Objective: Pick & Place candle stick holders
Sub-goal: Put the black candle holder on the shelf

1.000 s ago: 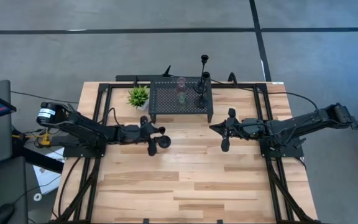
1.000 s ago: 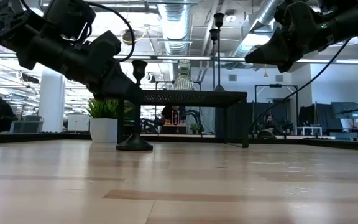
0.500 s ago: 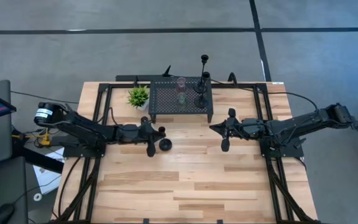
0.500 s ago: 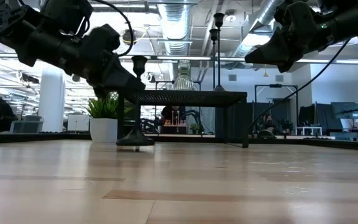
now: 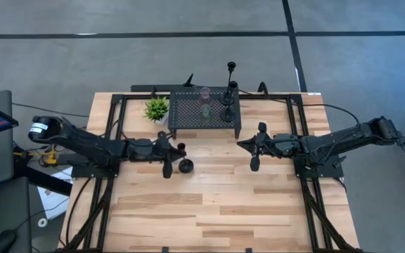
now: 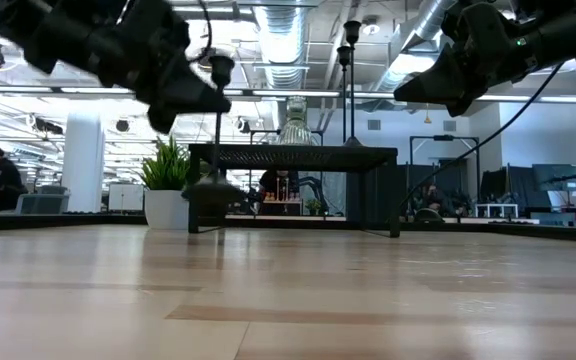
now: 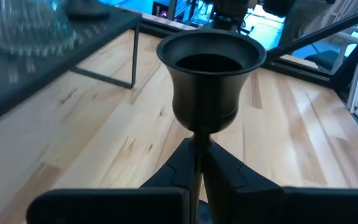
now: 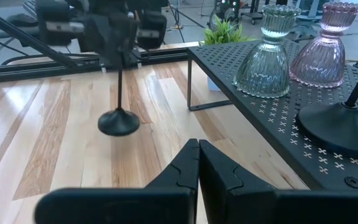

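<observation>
My left gripper is shut on a black candle stick holder with a round base and a thin stem, held in front of the black perforated stand. On the stand stand two more black holders, a pinkish glass holder and a greenish glass one. My right gripper is shut and empty, to the right of the stand's front. My left gripper pinches the holder's thin stem just below the cup between its two fingers. The fingers come level from the table's left side and lie across the stem. The holder hangs upright, its base lifted clear of the table.
A small green potted plant stands left of the stand. Bare wood lies across the table's near half. People and equipment show in the room behind the table.
My left gripper has gone up and slightly toward the table's left edge with the black holder. The holder's base stood on the table a second ago, tipped a little as it came off, and now hangs clear above the wood.
</observation>
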`<state>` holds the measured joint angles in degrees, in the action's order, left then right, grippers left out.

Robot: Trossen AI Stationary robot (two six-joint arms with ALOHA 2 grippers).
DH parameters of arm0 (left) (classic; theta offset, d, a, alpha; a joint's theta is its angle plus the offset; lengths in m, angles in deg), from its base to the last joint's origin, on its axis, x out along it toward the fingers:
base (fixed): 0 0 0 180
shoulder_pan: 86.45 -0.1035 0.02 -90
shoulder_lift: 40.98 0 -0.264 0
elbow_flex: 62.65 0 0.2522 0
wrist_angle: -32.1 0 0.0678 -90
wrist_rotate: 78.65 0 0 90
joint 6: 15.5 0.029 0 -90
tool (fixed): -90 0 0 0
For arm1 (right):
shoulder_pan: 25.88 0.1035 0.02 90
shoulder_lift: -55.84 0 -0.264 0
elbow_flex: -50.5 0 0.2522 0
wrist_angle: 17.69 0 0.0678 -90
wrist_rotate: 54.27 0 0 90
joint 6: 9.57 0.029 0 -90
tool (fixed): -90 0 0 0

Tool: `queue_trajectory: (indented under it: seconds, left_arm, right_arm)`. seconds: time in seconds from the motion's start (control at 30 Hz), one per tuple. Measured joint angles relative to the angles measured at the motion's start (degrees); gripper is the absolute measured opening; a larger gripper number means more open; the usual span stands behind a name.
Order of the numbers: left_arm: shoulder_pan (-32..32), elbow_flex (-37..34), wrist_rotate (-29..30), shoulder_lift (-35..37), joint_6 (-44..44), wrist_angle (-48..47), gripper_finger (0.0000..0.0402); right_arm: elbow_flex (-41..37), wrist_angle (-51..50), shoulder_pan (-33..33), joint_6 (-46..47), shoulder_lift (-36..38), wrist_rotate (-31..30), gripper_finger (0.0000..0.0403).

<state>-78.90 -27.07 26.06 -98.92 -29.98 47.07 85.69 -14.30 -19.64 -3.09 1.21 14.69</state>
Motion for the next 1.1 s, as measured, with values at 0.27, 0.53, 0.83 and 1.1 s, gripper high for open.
queue_trajectory:
  seconds: [0.27,0.53,0.83,1.1]
  left_arm:
    - [-1.09,14.13,0.1,2.21,6.57,-18.58,0.0014]
    - [-8.91,27.02,0.24,2.22,12.14,-30.54,0.0016]
    - [-24.42,30.86,-0.31,2.17,12.31,-31.82,0.0016]
    - [-35.84,30.91,-8.67,0.1,7.46,-31.33,0.0017]
  right_arm:
    - [0.0,-0.04,-0.02,0.0,0.0,0.0,0.0]
    - [-0.01,-0.2,-0.01,-0.01,0.0,0.02,0.0]
    - [-0.02,-0.42,-0.02,-0.46,0.0,0.02,0.0]
    - [-0.02,-0.42,0.0,-0.47,0.0,0.01,0.0]
